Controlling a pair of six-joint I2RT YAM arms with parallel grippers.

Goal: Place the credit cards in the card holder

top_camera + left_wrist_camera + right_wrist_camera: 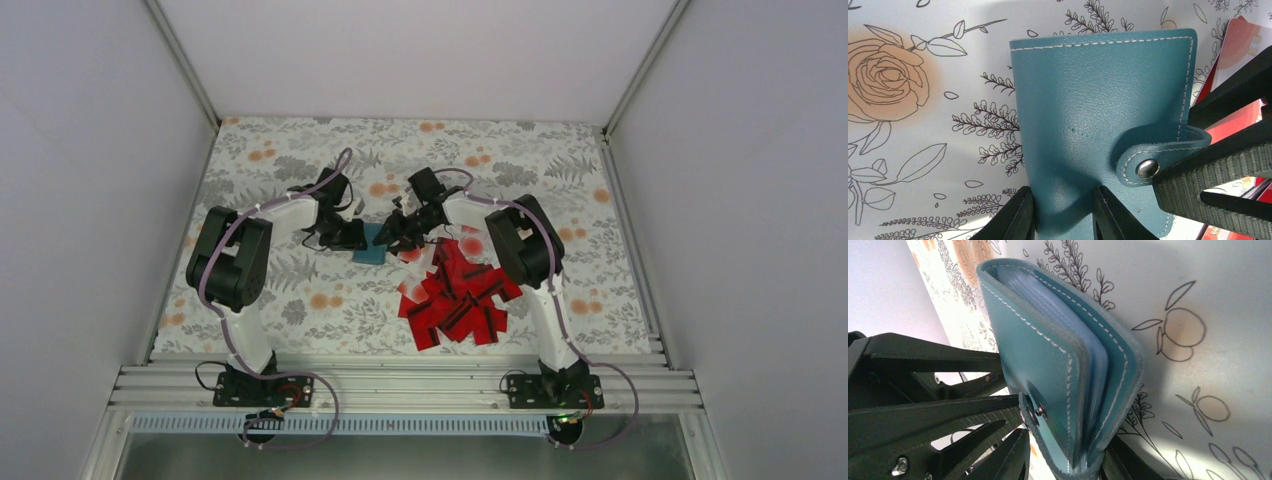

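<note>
While the left gripper [1062, 212] clenches one edge of the teal card holder [1103, 125] to steady it on the floral tabletop [300, 300], the right gripper [1063, 460] has its part-open fingers around its snap tab [1158, 155], apparently to open it, with the red credit cards [455, 295] heaped just beside the holder.

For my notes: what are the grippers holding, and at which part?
Only the left gripper holds the card holder, at one edge; the right gripper is part open at its snap-tab end.

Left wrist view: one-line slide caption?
Left gripper clamps the closed teal holder while right fingers work at its snap tab.
</note>
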